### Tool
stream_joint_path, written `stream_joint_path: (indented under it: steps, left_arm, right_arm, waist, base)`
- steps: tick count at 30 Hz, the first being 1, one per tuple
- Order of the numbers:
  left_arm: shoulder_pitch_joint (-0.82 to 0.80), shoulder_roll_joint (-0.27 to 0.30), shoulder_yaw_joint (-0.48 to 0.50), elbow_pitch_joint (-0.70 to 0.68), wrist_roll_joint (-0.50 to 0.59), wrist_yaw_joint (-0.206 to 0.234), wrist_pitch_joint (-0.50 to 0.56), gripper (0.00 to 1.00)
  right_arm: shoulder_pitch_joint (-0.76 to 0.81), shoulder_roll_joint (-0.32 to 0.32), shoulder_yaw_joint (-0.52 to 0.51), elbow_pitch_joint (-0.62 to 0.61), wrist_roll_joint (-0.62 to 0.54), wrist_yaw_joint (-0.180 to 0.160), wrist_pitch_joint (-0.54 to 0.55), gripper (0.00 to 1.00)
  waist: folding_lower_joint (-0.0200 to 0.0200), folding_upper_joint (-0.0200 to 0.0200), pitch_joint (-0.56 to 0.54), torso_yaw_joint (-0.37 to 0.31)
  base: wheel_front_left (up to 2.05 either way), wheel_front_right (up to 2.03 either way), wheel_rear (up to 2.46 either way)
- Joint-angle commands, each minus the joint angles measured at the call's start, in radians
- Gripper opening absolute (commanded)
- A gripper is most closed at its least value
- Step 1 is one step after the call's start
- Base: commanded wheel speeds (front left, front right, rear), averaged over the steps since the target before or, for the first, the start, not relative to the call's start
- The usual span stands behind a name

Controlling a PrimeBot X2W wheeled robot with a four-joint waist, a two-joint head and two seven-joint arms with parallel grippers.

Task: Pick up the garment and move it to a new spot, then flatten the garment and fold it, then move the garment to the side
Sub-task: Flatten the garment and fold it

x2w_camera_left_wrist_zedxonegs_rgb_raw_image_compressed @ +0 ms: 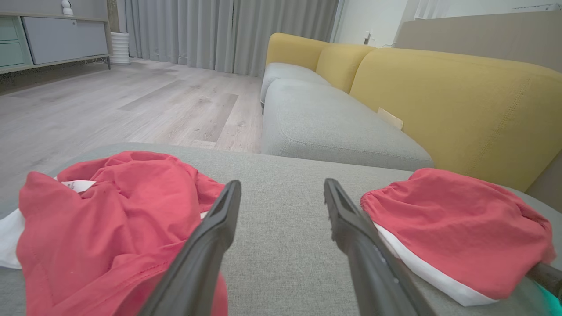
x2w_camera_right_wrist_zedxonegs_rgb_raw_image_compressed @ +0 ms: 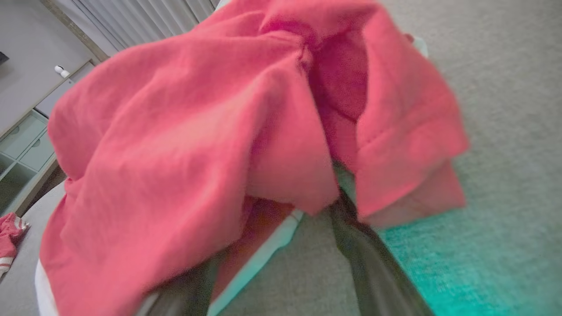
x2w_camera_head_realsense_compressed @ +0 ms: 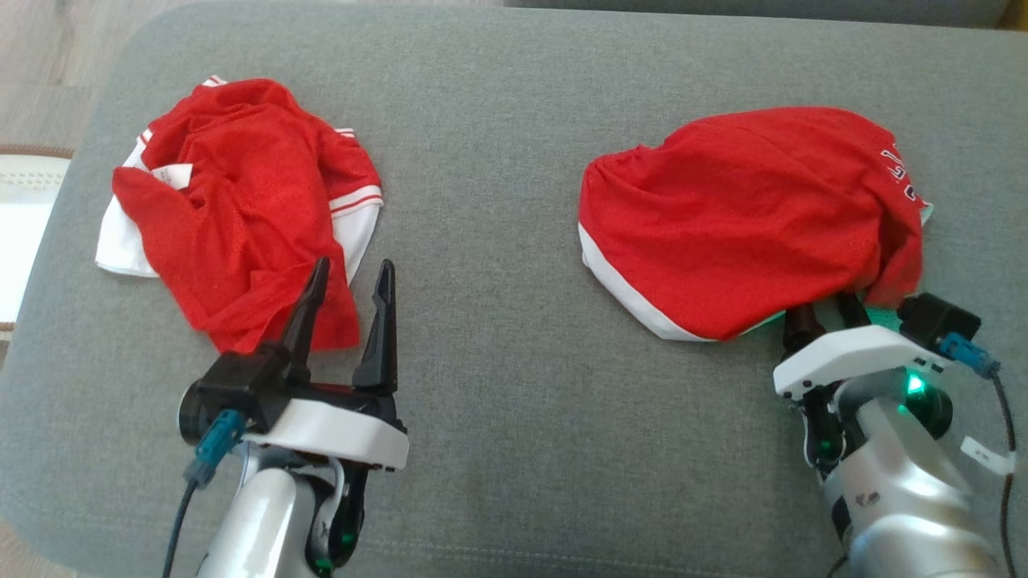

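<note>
Two crumpled red garments with white trim lie on the grey cushion (x2w_camera_head_realsense_compressed: 498, 160). One garment (x2w_camera_head_realsense_compressed: 241, 201) is at the left, with a white label showing; in the left wrist view this garment (x2w_camera_left_wrist_zedxonegs_rgb_raw_image_compressed: 101, 219) lies low on the left. My left gripper (x2w_camera_head_realsense_compressed: 353, 269) stands open at its near right edge, the left finger over the cloth and nothing between the fingers. The other garment (x2w_camera_head_realsense_compressed: 747, 209) bulges at the right. My right gripper (x2w_camera_head_realsense_compressed: 826, 315) is open, its fingers (x2w_camera_right_wrist_zedxonegs_rgb_raw_image_compressed: 369, 254) pushed under the near edge, tips hidden by the cloth (x2w_camera_right_wrist_zedxonegs_rgb_raw_image_compressed: 175, 145).
The cushion's bare middle (x2w_camera_head_realsense_compressed: 482, 337) separates the two heaps. A yellow-backed sofa (x2w_camera_left_wrist_zedxonegs_rgb_raw_image_compressed: 439, 96) stands beyond the far edge, with wooden floor (x2w_camera_left_wrist_zedxonegs_rgb_raw_image_compressed: 131, 101) to the left. A pale rug (x2w_camera_head_realsense_compressed: 20, 209) lies off the cushion's left end.
</note>
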Motion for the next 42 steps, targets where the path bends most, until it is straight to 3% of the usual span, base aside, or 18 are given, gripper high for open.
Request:
stream_joint_path:
  steps: [1,4,5,6,7,14,22,34,35,36,37,42]
  left_arm:
    - [-0.040,0.002,0.028,-0.032,-0.002,0.005,-0.005,1.00]
    - [-0.041,0.002,0.030,-0.032,-0.002,0.007,-0.005,1.00]
    - [-0.041,0.002,0.031,-0.032,-0.002,0.008,-0.005,1.00]
    - [-0.040,0.002,0.032,-0.032,-0.002,0.010,-0.005,1.00]
    - [-0.039,0.002,0.034,-0.032,-0.002,0.012,-0.005,1.00]
    - [-0.030,0.002,0.041,-0.024,-0.002,0.011,-0.005,1.00]
    - [-0.002,0.002,0.037,-0.015,-0.006,0.009,-0.005,1.00]
    - [0.037,0.002,0.024,-0.014,-0.013,0.013,-0.005,1.00]
    - [0.038,0.002,0.021,-0.014,-0.014,0.013,-0.005,1.00]
    - [0.038,0.002,0.019,-0.014,-0.015,0.013,-0.005,1.00]
    - [0.039,0.002,0.017,-0.014,-0.016,0.013,-0.005,1.00]
    - [0.044,0.002,0.010,-0.012,-0.020,0.015,-0.005,1.00]
  right_arm:
    - [-0.013,0.013,0.027,0.006,0.007,-0.001,0.000,1.00]
    - [-0.029,0.013,0.035,0.034,0.001,-0.001,0.000,0.99]
    - [-0.032,0.013,0.036,0.043,-0.002,-0.001,0.000,0.64]
    - [-0.034,0.013,0.036,0.052,-0.007,-0.001,0.000,0.05]
    - [-0.036,0.013,0.034,0.059,-0.017,-0.001,-0.001,0.00]
    - [-0.015,0.013,-0.009,0.057,-0.047,-0.001,-0.001,0.00]
    - [0.097,0.013,-0.196,-0.001,-0.164,-0.001,-0.001,0.00]
    - [0.194,0.013,-0.416,-0.061,-0.300,-0.001,-0.001,0.00]
    - [0.194,0.013,-0.432,-0.068,-0.309,-0.001,-0.001,0.17]
    - [0.192,0.013,-0.444,-0.080,-0.317,-0.001,-0.001,0.94]
    - [0.189,0.013,-0.443,-0.093,-0.320,-0.001,-0.001,1.00]
    - [0.205,0.013,-0.307,-0.232,-0.273,-0.001,-0.001,1.00]
  waist:
    - [0.0000,0.0000,0.002,0.002]
    - [0.0000,0.0000,0.004,0.002]
    - [0.0000,0.0000,0.003,0.000]
    - [0.0000,0.0000,0.003,-0.003]
    - [0.0000,0.0000,0.001,-0.007]
    - [0.0000,0.0000,-0.027,-0.060]
    - [0.0000,0.0000,-0.094,-0.142]
    - [0.0000,0.0000,-0.151,-0.203]
    - [0.0000,0.0000,-0.151,-0.205]
    - [0.0000,0.0000,-0.152,-0.207]
    - [0.0000,0.0000,-0.153,-0.208]
    - [0.0000,0.0000,-0.161,-0.209]
  base:
    - [0.00,0.00,0.00]
    - [0.00,0.00,0.00]
    - [0.00,0.00,0.00]
    - [0.00,0.00,0.00]
    - [0.00,0.00,0.00]
    - [0.00,0.00,0.00]
    - [0.00,0.00,0.00]
    - [0.00,0.00,0.00]
    - [0.00,0.00,0.00]
    - [0.00,0.00,0.00]
    - [0.00,0.00,0.00]
    - [0.00,0.00,0.00]
